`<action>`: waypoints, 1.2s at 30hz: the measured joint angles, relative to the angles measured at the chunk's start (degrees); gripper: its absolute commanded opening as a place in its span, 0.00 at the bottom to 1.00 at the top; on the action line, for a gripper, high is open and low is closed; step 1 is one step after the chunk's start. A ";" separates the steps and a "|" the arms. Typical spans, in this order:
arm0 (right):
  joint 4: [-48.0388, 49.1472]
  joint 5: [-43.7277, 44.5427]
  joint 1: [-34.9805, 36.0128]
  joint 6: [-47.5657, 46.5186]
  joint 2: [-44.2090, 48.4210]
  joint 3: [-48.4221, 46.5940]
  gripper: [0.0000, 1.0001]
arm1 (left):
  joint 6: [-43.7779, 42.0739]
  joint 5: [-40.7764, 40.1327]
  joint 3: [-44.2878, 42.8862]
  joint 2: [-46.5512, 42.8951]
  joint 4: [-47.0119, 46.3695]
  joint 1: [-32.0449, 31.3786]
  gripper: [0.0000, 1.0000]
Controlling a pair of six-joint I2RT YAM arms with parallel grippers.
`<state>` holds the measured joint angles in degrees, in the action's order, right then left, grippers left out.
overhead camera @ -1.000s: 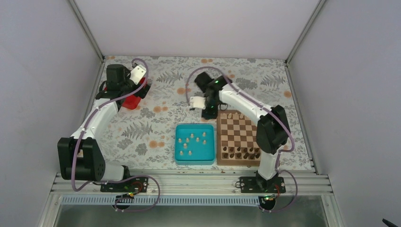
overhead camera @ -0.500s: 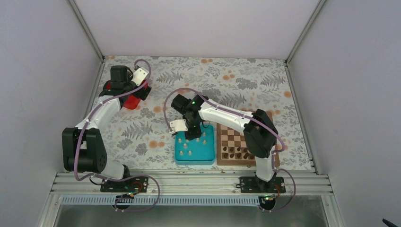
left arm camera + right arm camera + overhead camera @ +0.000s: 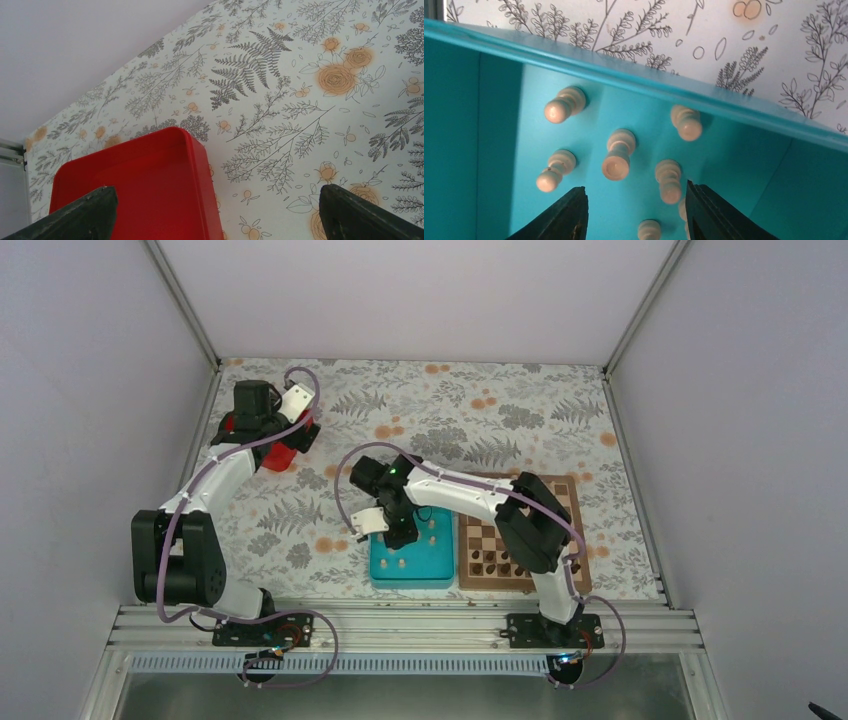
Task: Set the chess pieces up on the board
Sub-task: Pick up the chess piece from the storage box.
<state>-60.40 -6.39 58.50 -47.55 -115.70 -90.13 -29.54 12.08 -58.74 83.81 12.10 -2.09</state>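
Note:
Several pale beige chess pieces [image 3: 618,156] stand in the teal tray [image 3: 410,568], left of the chessboard [image 3: 520,530]; two of them show below the wrist in the top view [image 3: 402,564]. My right gripper [image 3: 634,200] is open and empty, just above the tray floor, with a pale piece [image 3: 669,180] near its right finger and another [image 3: 649,230] between the fingers. In the top view it [image 3: 397,532] covers the tray's far part. Dark chessmen [image 3: 510,562] line the board's near rows. My left gripper [image 3: 215,215] is open and empty above a red tray [image 3: 135,190].
The red tray [image 3: 278,452] sits at the far left of the flowered tablecloth. The right arm reaches across the board's far left corner. Grey walls close in the table on three sides.
My right gripper has swung from the board's far left corner to the left and nearer, down into the teal tray. The left arm has shifted only slightly.

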 measured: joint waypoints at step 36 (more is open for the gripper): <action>2.36 -0.07 1.55 0.24 -4.15 1.05 0.21 | 0.17 0.63 0.02 -0.68 0.02 0.00 1.00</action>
<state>-58.04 -6.46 60.05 -47.31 -119.85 -89.08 -29.36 12.71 -58.72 83.13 12.12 -2.09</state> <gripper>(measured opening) 0.248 0.999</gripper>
